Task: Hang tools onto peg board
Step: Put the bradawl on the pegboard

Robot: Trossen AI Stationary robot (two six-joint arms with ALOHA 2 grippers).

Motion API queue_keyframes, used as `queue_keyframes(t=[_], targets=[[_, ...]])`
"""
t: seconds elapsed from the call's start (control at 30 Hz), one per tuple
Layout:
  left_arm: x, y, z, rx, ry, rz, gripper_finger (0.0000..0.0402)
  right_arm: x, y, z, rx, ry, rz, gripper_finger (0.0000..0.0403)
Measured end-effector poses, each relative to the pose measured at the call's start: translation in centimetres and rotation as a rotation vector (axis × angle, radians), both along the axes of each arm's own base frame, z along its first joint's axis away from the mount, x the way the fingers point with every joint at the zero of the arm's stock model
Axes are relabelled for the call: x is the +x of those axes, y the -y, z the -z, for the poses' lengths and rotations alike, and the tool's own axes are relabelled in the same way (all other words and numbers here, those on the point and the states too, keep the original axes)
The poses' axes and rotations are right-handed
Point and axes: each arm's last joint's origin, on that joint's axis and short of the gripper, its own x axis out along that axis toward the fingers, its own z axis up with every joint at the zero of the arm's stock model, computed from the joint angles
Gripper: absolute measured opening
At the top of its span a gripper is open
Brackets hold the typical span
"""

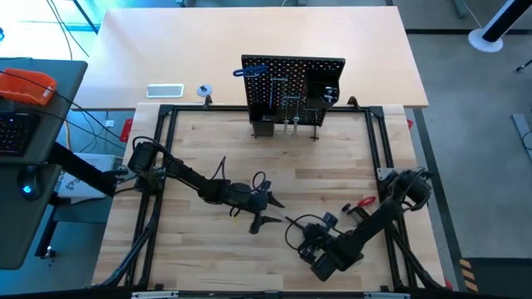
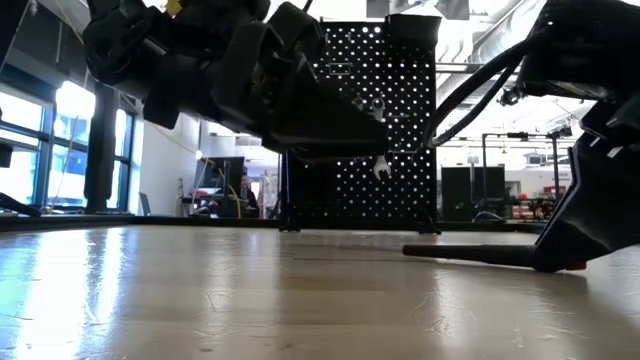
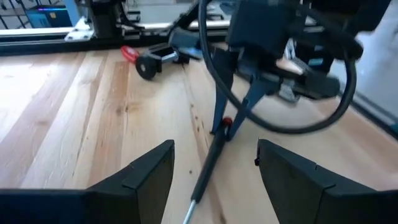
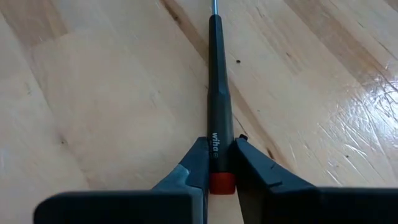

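Nearest your side of the desk (image 1: 208, 166), your right pincer (image 4: 222, 163) is down at the wood with its fingers nearly closed on either side of the screwdriver (image 4: 219, 93), pressing the black handle just above its red end cap. The tool lies flat on the boards. Its long axis runs straight out ahead of this pincer, so the thin metal shaft points away from the wrist and the butt end sits between the fingers. That line is what the lift turns on: I judge the tool will come up handle-first with the tip leading.

A little farther in, your left pincer (image 3: 214, 168) hangs well above the desk with its fingers spread wide and nothing between them. It faces the same screwdriver (image 3: 208, 165) from the tip end, and the shaft points into its gap. The right arm is the one in contact.

Beyond the right arm, the red-and-black clamp (image 1: 362, 205) lies on the desk.

At the far edge stands the peg board (image 1: 293, 87), upright, already carrying several tools on its hooks, well apart from both pincers.
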Motion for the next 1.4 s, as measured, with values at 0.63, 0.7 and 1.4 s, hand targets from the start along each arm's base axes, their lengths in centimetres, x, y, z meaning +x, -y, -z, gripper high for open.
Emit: queue_keyframes(t=[0.63, 0.7, 1.4], targets=[[1.7, 0.5, -0.5, 0.168, -0.188, 0.084, 0.0223, 2.3, 3.2, -4.2, -0.027, -0.043, -0.178, 0.0038], [1.9, 0.5, -0.7, 0.187, -0.203, 0.086, 0.0223, 2.5, 3.4, -4.9, -0.023, -0.028, -0.19, 0.0038], [3.2, 0.6, -2.2, 0.273, -0.325, 0.04, 0.0143, 5.1, 4.7, -9.2, -0.02, -0.028, -0.342, 0.0038]])
